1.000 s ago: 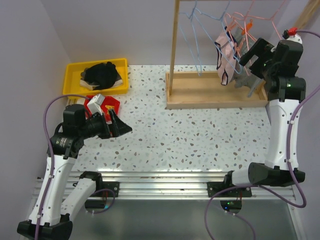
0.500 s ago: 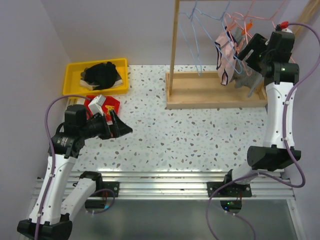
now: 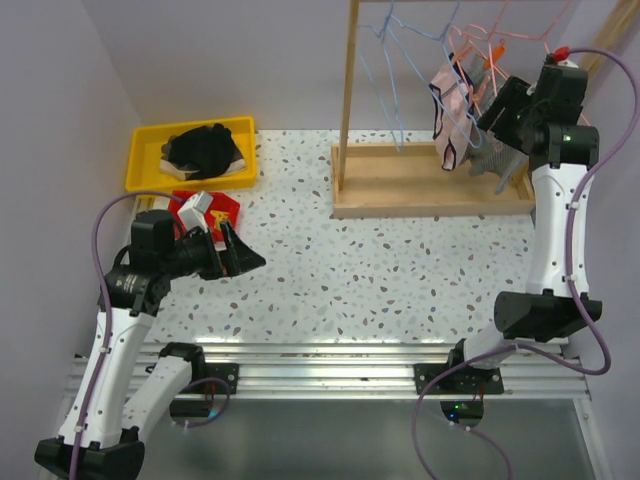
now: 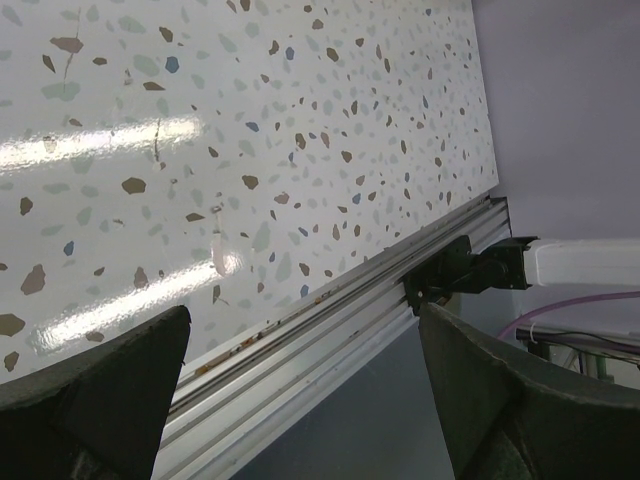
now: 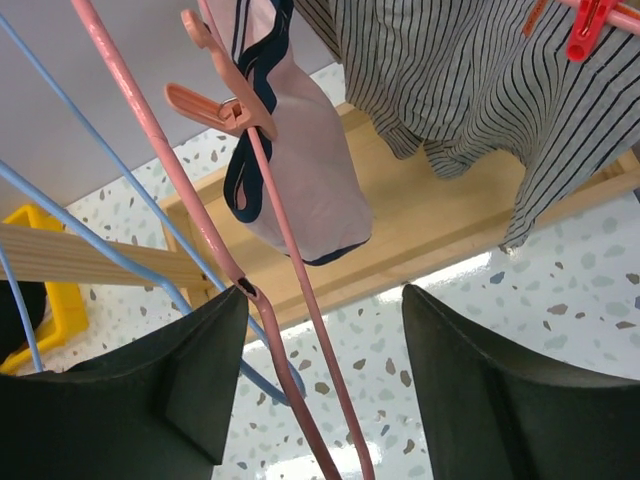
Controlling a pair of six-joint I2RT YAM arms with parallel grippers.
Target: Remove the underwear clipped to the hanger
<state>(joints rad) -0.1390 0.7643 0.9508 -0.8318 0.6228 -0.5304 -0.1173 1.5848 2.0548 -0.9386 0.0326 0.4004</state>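
The pale pink underwear (image 5: 300, 170) with dark trim hangs from a pink clip (image 5: 215, 105) on a pink wire hanger (image 5: 205, 215). Beside it hangs the grey striped underwear (image 5: 470, 70), held by a red clip (image 5: 590, 20). My right gripper (image 5: 325, 300) is open just below both, with the pink hanger's two wires running between its fingers. From above, the right gripper (image 3: 487, 112) sits right beside the pink underwear (image 3: 448, 115) on the rack. My left gripper (image 3: 243, 258) is open and empty, well above the table's left side, far from the rack.
A wooden rack with an upright post (image 3: 347, 80) and a tray base (image 3: 400, 185) carries blue wire hangers (image 5: 120, 260) too. A yellow bin (image 3: 190, 127) holds a black clothing heap (image 3: 205, 150). A red item (image 3: 222, 207) lies near the left arm.
My right arm has come down closer to the hangers and its jaws have narrowed around the pink hanger wires. The left arm has not moved.
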